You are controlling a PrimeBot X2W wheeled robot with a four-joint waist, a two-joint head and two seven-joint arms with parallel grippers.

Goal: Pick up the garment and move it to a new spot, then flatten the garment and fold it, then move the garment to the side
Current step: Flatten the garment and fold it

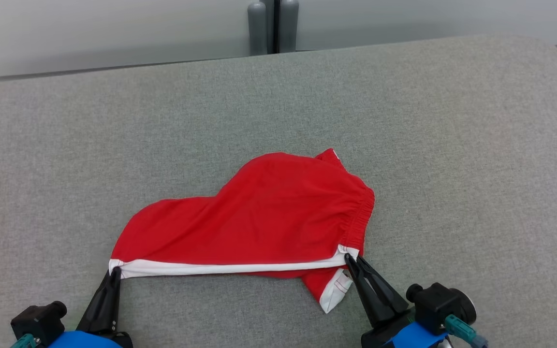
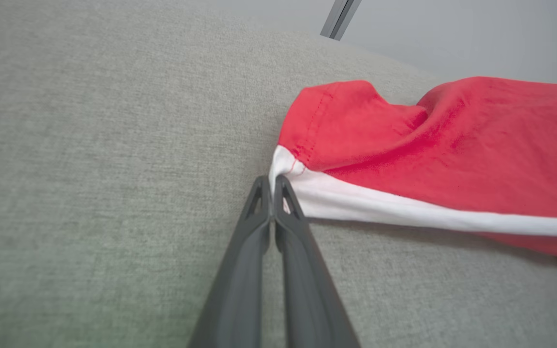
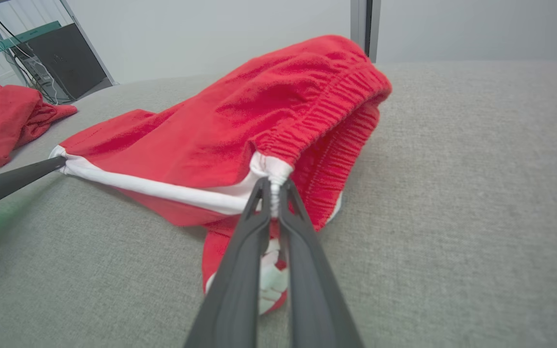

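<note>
Shorts [image 1: 269,212], red with a white side stripe [image 1: 230,267], were lying rumpled around the middle of the gray fabric bench [image 1: 452,145], closer to my edge. My left hand [image 1: 115,271] was pinched tight on the hem corner where the stripe ends. My right hand [image 1: 351,258] was clamped on the stripe's other end, right at the elastic waistband [image 1: 363,212]. The stripe ran pretty straight between the two. One leg [image 1: 329,290] was tucked underneath by my right hand. More red clothing [image 3: 3,121] sat off to my left.
</note>
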